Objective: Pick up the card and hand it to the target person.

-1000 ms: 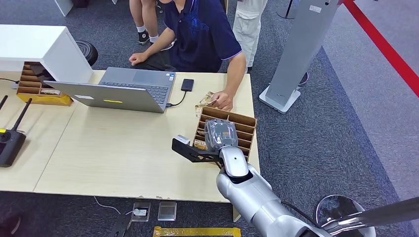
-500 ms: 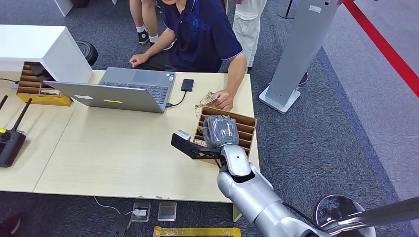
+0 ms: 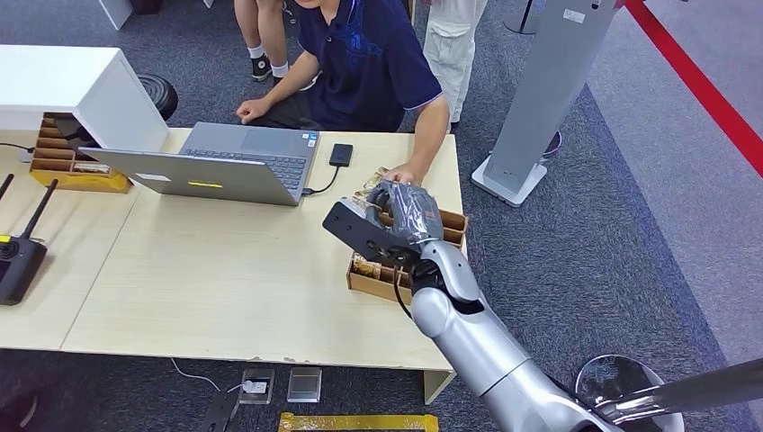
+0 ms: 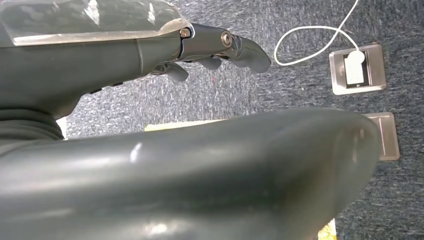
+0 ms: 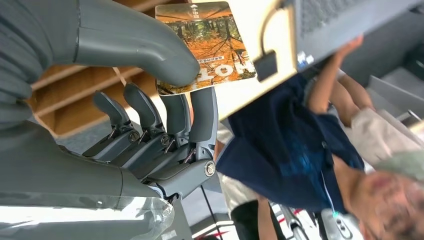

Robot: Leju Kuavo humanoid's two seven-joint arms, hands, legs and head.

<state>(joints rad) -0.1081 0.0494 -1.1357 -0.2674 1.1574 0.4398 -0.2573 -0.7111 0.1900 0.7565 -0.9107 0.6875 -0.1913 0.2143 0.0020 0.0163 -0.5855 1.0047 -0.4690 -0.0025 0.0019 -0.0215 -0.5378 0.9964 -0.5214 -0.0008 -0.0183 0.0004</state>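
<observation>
Blue-grey carpet surrounds a pale wooden table point(image 3: 207, 279) in the head view. On it a cardboard slotted box point(image 3: 382, 274) sits near the right end; left of the box lies an open laptop point(image 3: 220, 162), with a dark phone point(image 3: 341, 154) just beside it. The right hand point(image 3: 403, 216) is raised over the box's far side, toward a person point(image 3: 369, 63) in a navy shirt seated behind the table.

Left wrist view: the left hand point(image 4: 200, 47) hangs over carpet, fingers loosely apart, holding nothing.

Right wrist view: the right hand point(image 5: 150, 115) pinches an orange printed card point(image 5: 207, 42) between thumb and fingers, above the box's slots, with the person beyond.
</observation>
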